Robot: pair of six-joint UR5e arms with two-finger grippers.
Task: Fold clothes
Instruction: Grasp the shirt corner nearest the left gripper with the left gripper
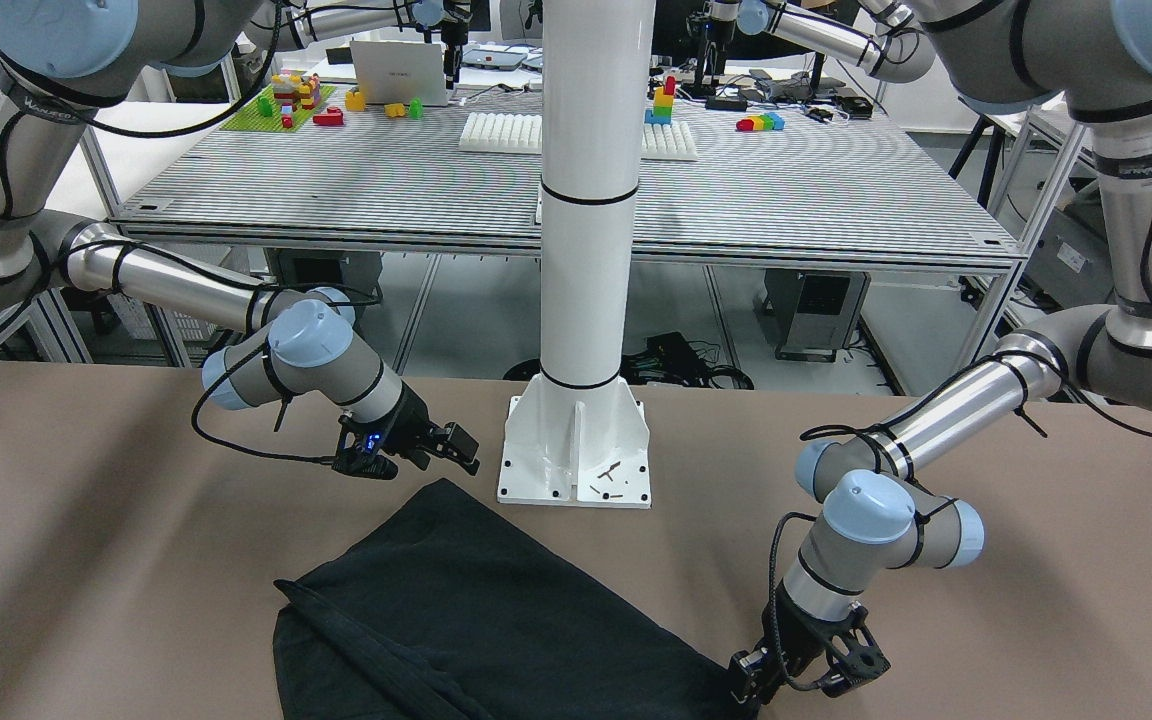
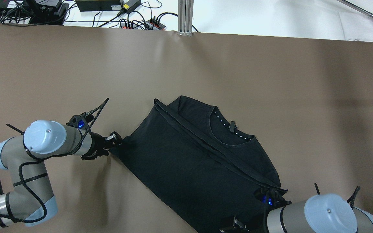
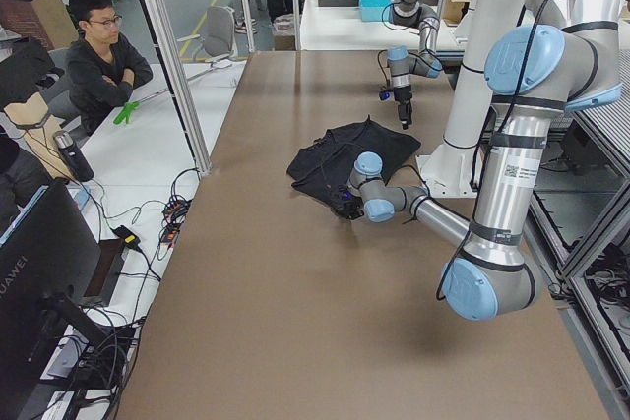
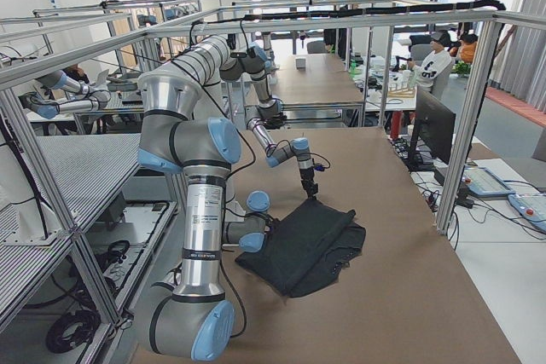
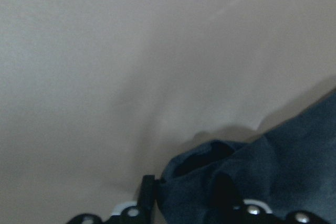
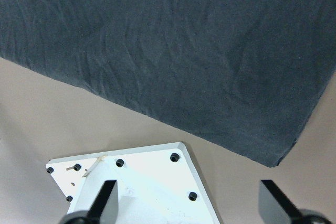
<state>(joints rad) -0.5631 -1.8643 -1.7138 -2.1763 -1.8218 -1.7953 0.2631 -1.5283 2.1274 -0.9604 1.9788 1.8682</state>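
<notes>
The clothes are one black garment [image 2: 189, 152] lying partly folded on the brown table, its neckline with white dots [image 2: 230, 129] facing the far side. My left gripper [image 2: 115, 140] is low at the garment's left corner and closing on a bunch of the fabric [image 5: 294, 166]. In the front view this gripper [image 1: 746, 690] sits at the cloth's corner. My right gripper [image 1: 446, 450] hovers open above the garment's near corner [image 1: 446, 500], beside the white post's base. Its wrist view shows the fingers [image 6: 107, 198] spread wide with nothing between them, the cloth [image 6: 168, 51] beyond.
A white post [image 1: 586, 200] stands on a bolted base plate [image 1: 536, 470] at the table's robot side, close to the right gripper. Cables and power strips [image 2: 141, 22] lie beyond the far table edge. A person [image 3: 98, 56] sits off the table's side.
</notes>
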